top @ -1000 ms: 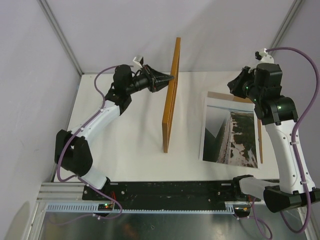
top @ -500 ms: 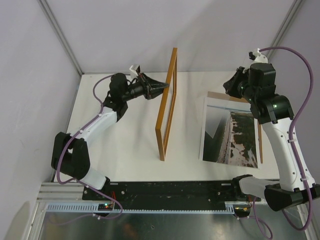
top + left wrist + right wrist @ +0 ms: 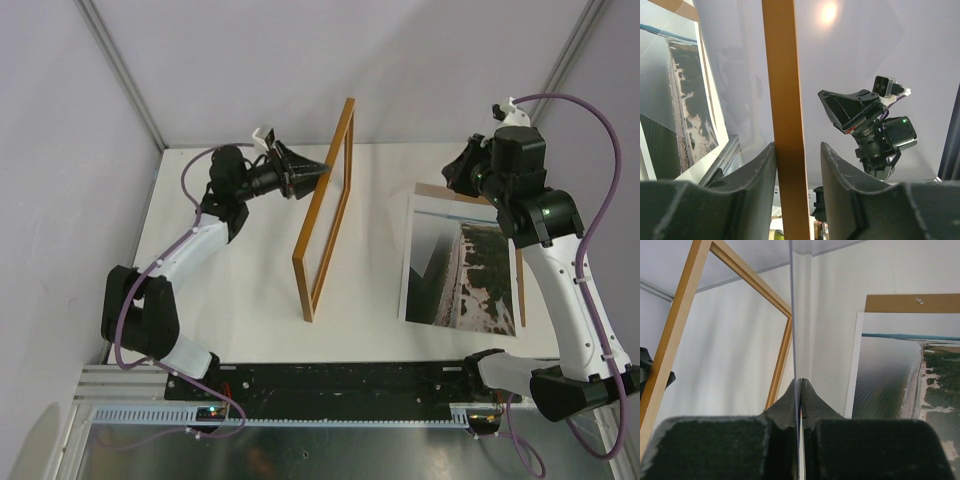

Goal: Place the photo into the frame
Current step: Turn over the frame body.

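Note:
The wooden frame [image 3: 320, 215] stands on its long edge mid-table, its top leaning left. My left gripper [image 3: 325, 170] is around its top rail [image 3: 785, 100]; the rail touches one finger [image 3: 760, 165], with a gap to the other, so the jaws are open. The photo [image 3: 462, 265] lies flat at the right on a brown backing board [image 3: 455, 192]. My right gripper [image 3: 452, 175] is above the photo's far end, shut on a thin clear pane [image 3: 791, 315] seen edge-on. The right wrist view also shows the frame [image 3: 675, 340] and the photo [image 3: 895, 375].
White walls close the table at the back and both sides. A black rail [image 3: 350, 380] runs along the near edge between the arm bases. The right arm [image 3: 875, 130] shows beyond the frame in the left wrist view.
The frame has turned from edge-on to tilted, its top leaning left, as my left gripper drew back to the left. My right gripper shifted slightly left and stays shut on the pane.

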